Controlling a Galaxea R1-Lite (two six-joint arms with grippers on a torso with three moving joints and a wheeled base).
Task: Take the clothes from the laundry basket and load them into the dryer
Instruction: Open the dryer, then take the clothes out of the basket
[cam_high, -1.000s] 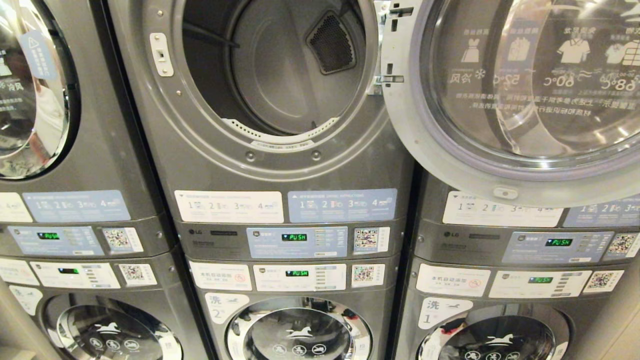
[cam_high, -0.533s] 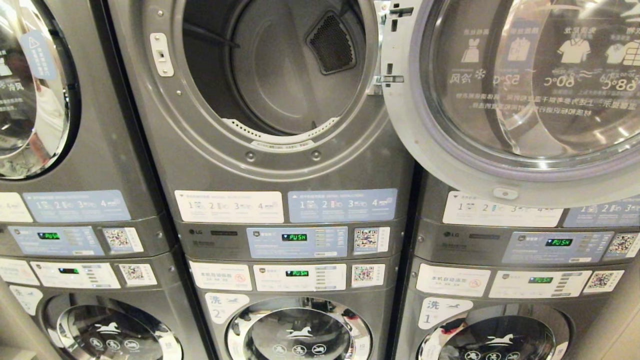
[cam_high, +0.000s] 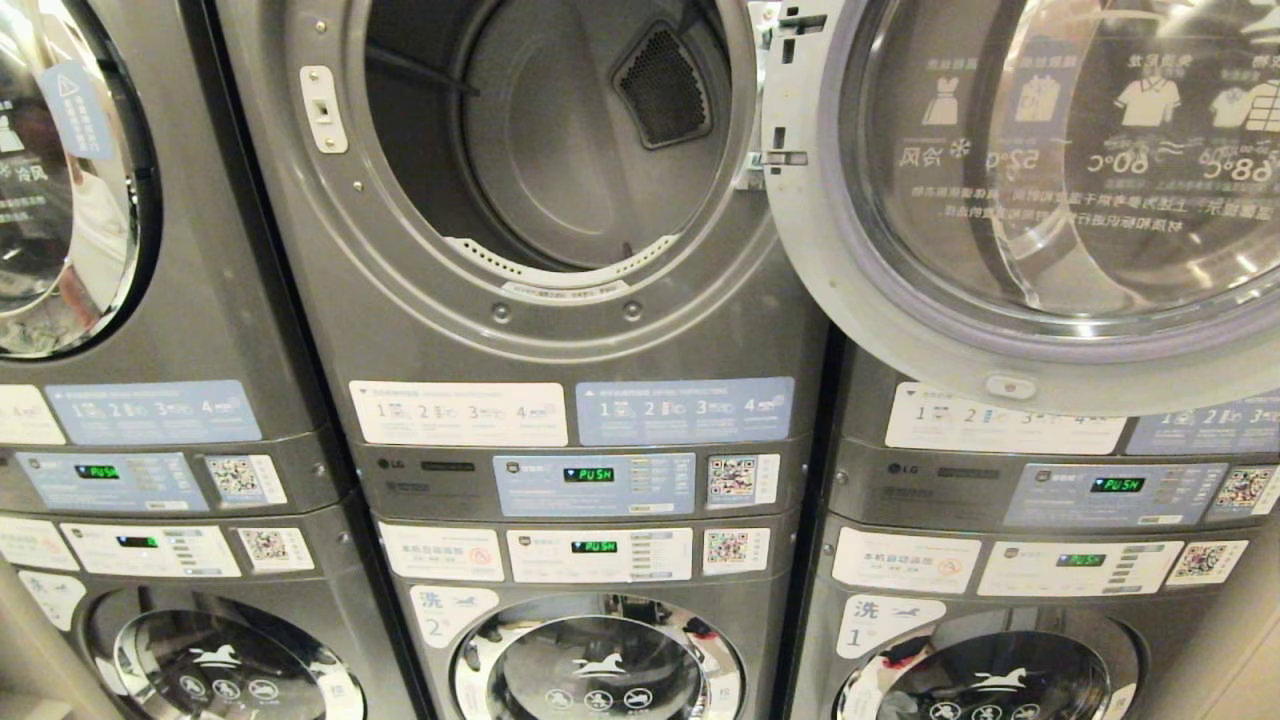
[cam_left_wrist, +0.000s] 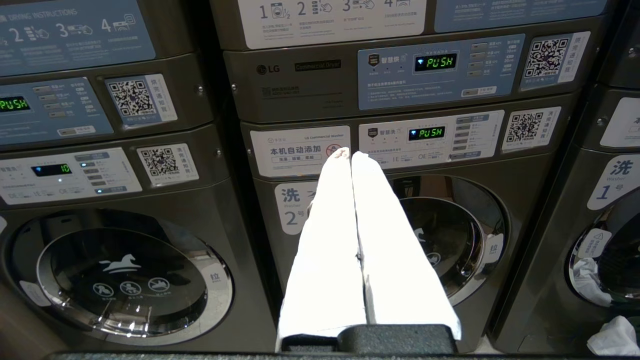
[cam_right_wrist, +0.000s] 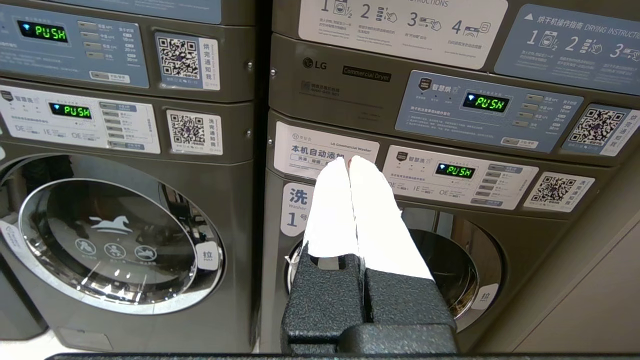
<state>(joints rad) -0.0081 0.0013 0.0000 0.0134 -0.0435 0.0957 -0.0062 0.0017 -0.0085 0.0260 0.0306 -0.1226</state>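
left stack: closed upper door (cam_high: 60, 170) with reflections, control panels below it, washer door (cam_high: 225, 665) at the bottom.
centre dryer: drum (cam_high: 560, 140) wide open, bare metal inside, dark vent grille (cam_high: 665, 85) on the back wall. No clothing visible in it.
dryer door: swung out to the right (cam_high: 1030, 200), glass showing mirrored icons and temperatures, covering the upper part of the right stack.
centre panels: dryer display (cam_high: 588, 474) reads PUSH, washer display (cam_high: 594, 546) under it reads PUSH too.
left gripper (cam_left_wrist: 347, 152): not in head view. Wrist view has it held level, pointing at the centre stack, tips in line with the washer's label strip (cam_left_wrist: 300, 150), above washer door no. 2 (cam_left_wrist: 450, 235). White jaws pressed together, nothing between them.
right gripper (cam_right_wrist: 348, 161): also outside head view. Level, aimed at the right stack, tips over the label strip (cam_right_wrist: 325, 150) above washer door no. 1 (cam_right_wrist: 450, 270). Jaws together, holding nothing.
clothes: basket in no view. Only white fabric (cam_left_wrist: 612, 337) low beside the right-hand washer, and its reflection on that washer's door.
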